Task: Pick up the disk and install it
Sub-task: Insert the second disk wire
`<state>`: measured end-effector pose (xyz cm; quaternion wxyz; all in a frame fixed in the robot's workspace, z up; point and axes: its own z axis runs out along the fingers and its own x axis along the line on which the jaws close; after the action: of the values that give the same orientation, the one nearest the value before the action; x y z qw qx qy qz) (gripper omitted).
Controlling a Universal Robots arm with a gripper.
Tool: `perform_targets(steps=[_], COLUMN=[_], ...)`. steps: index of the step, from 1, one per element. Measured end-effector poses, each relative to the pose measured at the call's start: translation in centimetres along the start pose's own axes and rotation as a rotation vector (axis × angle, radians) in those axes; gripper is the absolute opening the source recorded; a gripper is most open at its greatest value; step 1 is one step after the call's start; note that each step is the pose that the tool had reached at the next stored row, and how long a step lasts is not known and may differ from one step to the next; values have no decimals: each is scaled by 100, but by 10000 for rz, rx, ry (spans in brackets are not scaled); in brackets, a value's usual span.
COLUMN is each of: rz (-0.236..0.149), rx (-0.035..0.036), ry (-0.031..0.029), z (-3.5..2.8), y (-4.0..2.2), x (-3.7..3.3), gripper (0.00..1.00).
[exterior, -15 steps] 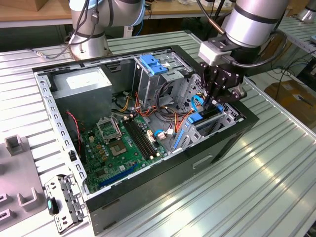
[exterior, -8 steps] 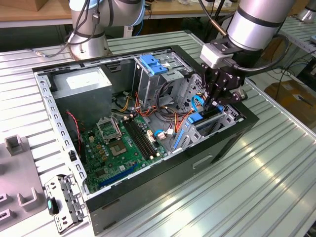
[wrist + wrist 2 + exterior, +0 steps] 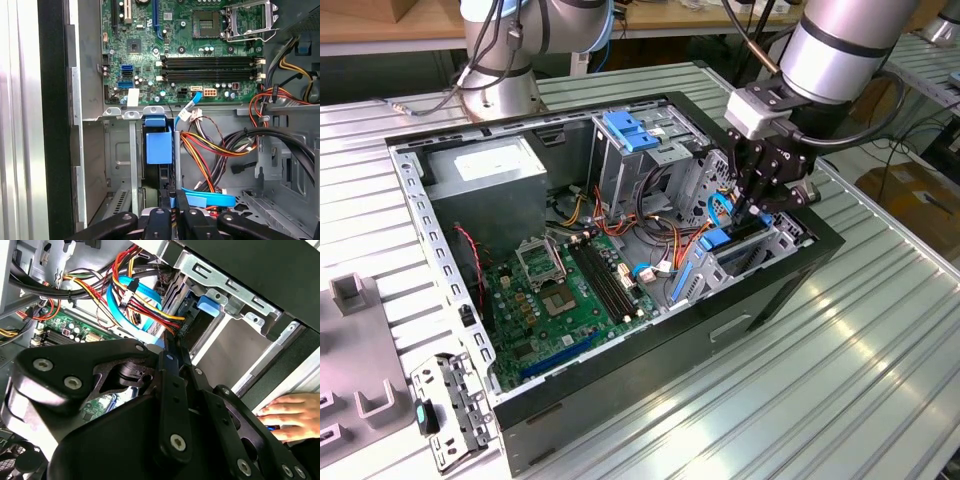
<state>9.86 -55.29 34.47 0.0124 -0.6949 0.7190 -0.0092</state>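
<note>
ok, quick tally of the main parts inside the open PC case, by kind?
Motherboard: 1
Power supply: 1
Tall grey drive cage: 1
Disk in blue carrier: 1
Total: 4

Silver arm with black band — black screw-studded pincer, grey wrist block.
</note>
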Motion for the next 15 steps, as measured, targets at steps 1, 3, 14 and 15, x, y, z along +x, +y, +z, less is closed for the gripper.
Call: perform_targets(steps=[1,3,14,15], rz=[1,1,1,1], rx=[-1,-2,-3,-4], ry=[-34,-75,-107,-126], z=[-3,-19,-12,-3], y=[-1,-5,-6,-6], x=[0,-1,48,48], gripper=[16,16,16,16])
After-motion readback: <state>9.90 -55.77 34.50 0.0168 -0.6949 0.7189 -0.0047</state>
